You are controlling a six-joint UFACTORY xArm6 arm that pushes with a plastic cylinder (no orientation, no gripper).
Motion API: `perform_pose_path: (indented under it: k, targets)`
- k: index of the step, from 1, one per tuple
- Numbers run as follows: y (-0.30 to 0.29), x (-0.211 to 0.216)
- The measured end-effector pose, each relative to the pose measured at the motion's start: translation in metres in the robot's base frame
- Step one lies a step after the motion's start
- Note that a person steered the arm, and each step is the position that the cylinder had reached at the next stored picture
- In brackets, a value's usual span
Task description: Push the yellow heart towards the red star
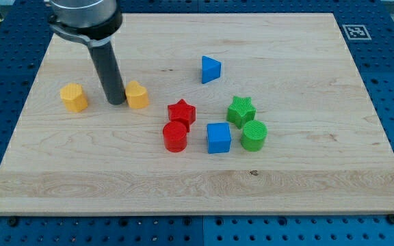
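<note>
The yellow heart [137, 95] lies on the wooden board, left of centre. My tip [116, 102] touches the heart's left side. The red star [181, 112] sits a short way to the heart's right and slightly lower, with a gap of bare wood between them. The rod rises from the tip toward the view's top left.
A yellow hexagonal block [74, 98] lies left of my tip. A red cylinder [175, 137] sits just below the red star. A blue cube [218, 138], a green star [241, 111] and a green cylinder [254, 135] cluster to the right. A blue triangle [211, 69] lies higher up.
</note>
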State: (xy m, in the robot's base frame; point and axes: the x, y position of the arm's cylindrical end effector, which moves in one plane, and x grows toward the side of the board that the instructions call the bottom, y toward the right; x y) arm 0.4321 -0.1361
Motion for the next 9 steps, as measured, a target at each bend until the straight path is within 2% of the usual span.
perform_pose_path:
  k: [5, 7, 9]
  targets:
    - [0.049, -0.002]
    - [0.045, -0.032]
    - [0.075, -0.037]
